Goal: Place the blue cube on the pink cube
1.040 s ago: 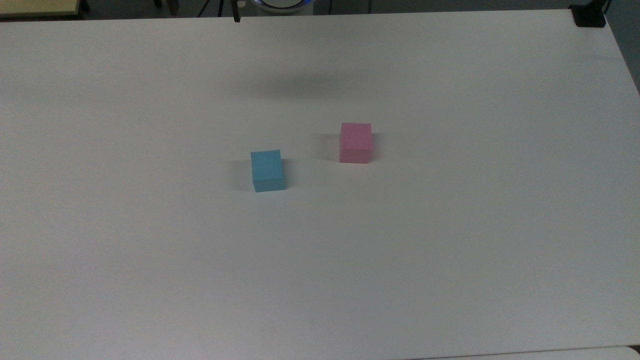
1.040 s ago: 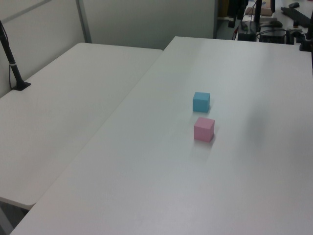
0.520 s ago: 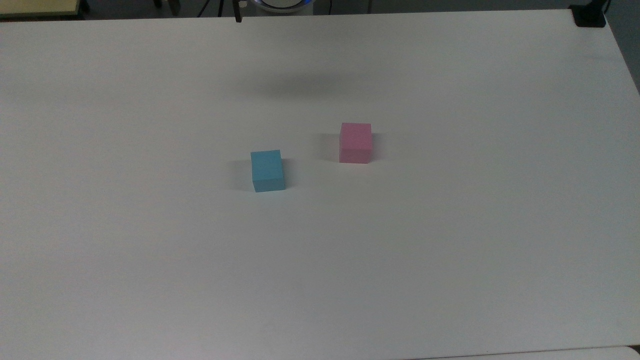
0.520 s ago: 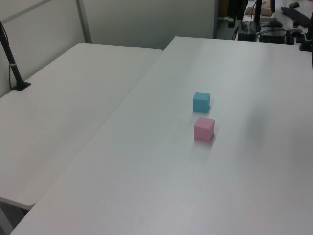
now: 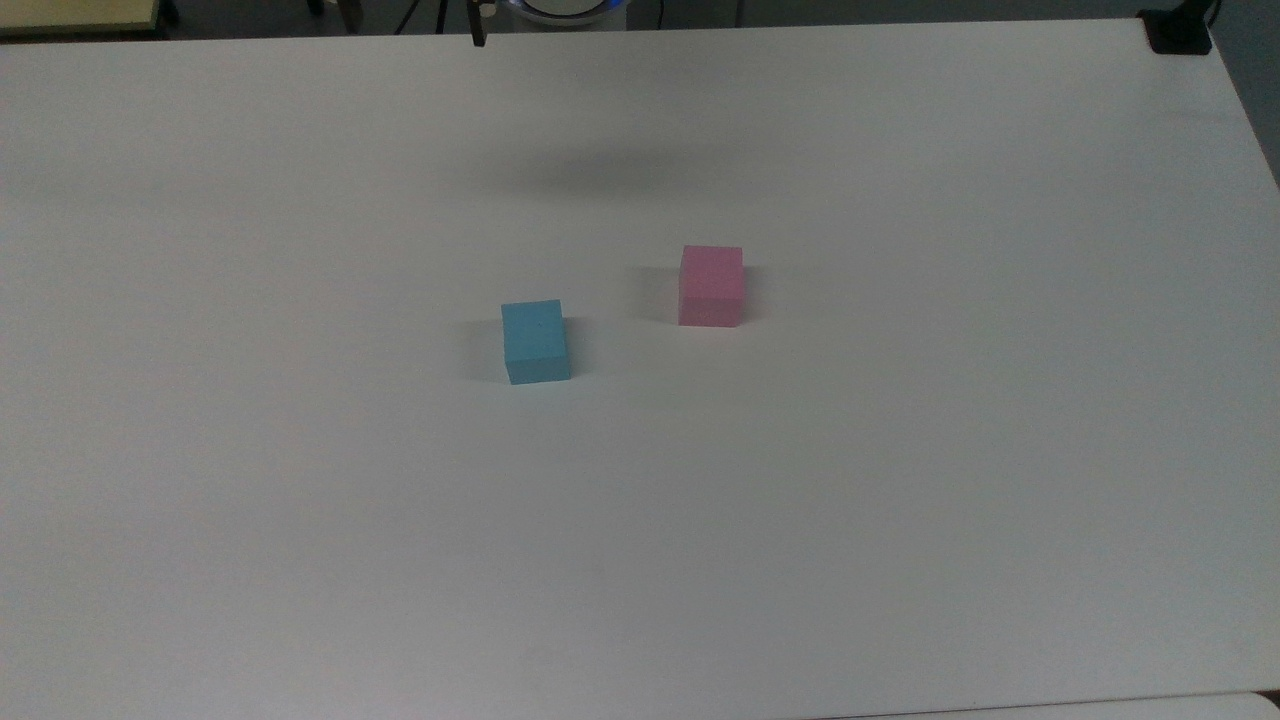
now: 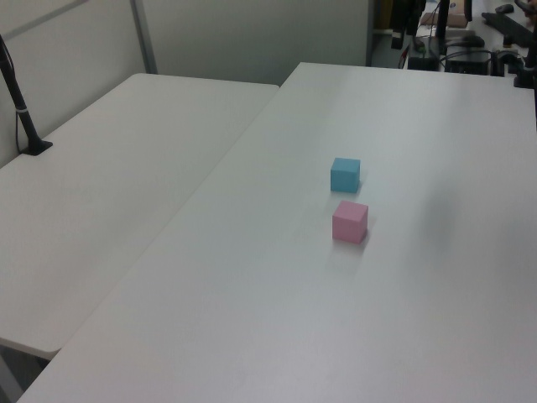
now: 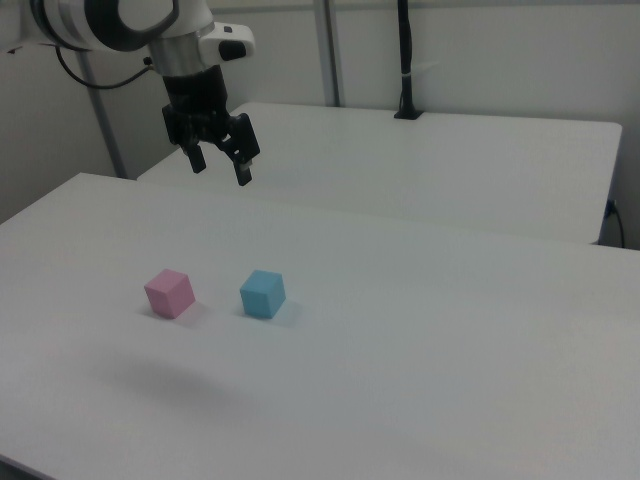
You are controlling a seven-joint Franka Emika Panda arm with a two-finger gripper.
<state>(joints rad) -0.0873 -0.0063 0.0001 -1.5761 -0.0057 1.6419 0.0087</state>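
Note:
The blue cube [image 5: 535,341] rests on the white table [image 5: 900,500], a little to the top view's left of and nearer than the pink cube [image 5: 711,285]. A gap of about two cube widths separates them. Both also appear in the left view, blue cube [image 6: 345,174] behind pink cube [image 6: 350,221], and in the right view, blue cube [image 7: 262,293] to the right view's right of pink cube [image 7: 168,292]. My gripper [image 7: 220,172] hangs high above the table, open and holding nothing, above and behind the cubes in the right view.
A second white table [image 6: 101,193] adjoins on the left view's left, with a black pole [image 6: 21,109] clamped to it. A black clamp [image 5: 1178,30] sits at the table's far corner in the top view. A soft arm shadow [image 5: 600,172] lies beyond the cubes.
The cubes have not moved. The arm's shadow on the table and the dark tip at the top view's upper edge have shifted slightly to the top view's right.

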